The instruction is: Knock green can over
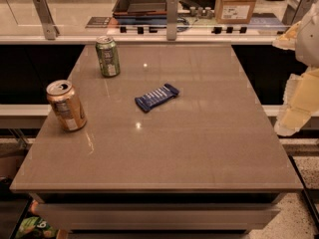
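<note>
The green can (107, 57) stands upright at the far left of the brown table (199, 148); it has a silver top and a pale label patch near its base. My gripper (297, 103) hangs at the right edge of the camera view, beyond the table's right side and far from the green can. It holds nothing that I can see.
An orange-gold can (66, 105) stands upright near the table's left edge, in front of the green can. A blue snack bar wrapper (157, 97) lies flat near the table's middle. A counter with a metal post (172, 16) and a cardboard box (237, 3) runs behind the table.
</note>
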Controlling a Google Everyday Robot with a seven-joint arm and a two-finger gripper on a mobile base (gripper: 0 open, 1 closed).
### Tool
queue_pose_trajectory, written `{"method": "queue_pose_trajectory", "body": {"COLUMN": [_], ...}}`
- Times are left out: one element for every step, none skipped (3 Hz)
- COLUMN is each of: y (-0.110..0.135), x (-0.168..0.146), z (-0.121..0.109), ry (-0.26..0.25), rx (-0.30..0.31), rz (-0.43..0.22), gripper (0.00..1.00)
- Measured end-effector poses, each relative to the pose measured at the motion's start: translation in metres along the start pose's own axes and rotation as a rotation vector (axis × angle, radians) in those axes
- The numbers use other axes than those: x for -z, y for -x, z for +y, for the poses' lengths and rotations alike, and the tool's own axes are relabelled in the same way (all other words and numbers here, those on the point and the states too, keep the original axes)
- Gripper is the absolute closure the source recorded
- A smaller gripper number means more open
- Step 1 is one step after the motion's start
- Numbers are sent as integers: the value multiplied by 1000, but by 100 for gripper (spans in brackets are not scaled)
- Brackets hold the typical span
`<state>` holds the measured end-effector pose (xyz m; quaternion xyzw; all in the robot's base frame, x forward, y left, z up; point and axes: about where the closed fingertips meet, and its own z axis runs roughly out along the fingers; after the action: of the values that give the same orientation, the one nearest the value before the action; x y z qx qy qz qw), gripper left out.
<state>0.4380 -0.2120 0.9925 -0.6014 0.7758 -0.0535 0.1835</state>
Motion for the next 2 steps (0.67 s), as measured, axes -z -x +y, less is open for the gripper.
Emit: {"method": "queue_pose_trajectory", "body": {"y": [0,9], "x": [0,-3], "z": [0,-4], "ry": [-2,-31], "rx": [0,-10], "rz": [-1,-40], "gripper": [0,0]}}
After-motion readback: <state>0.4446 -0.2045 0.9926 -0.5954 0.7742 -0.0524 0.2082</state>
